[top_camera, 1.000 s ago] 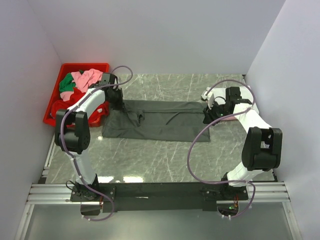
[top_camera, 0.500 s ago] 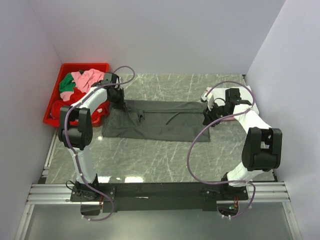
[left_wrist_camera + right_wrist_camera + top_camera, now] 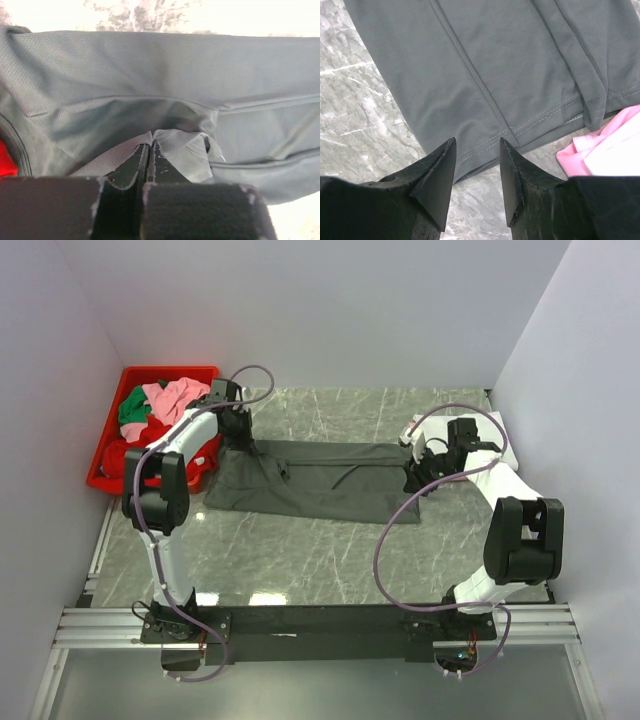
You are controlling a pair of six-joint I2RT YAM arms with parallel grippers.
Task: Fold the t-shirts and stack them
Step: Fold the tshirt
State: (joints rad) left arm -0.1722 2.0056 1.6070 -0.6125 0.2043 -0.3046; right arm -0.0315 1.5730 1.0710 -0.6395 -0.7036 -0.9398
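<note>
A large dark grey t-shirt (image 3: 315, 480) lies spread across the table's middle. My left gripper (image 3: 238, 435) is at its far left corner, shut on a pinched fold of the grey cloth (image 3: 172, 142). My right gripper (image 3: 418, 475) hovers open over the shirt's right hem (image 3: 490, 100), holding nothing. A folded pink t-shirt (image 3: 600, 150) lies just right of that hem, under the right arm in the top view. Pink, green and red t-shirts (image 3: 150, 410) are heaped in the red bin (image 3: 110, 455) at the far left.
The red bin stands against the left wall, beside my left arm. White walls close in the table at the back and on both sides. Bare marble (image 3: 300, 550) lies between the shirt and the arm bases.
My left gripper has shifted a little at the shirt's left edge, still holding the corner so that the cloth is pulled and creased there. My right gripper has shifted slightly.
</note>
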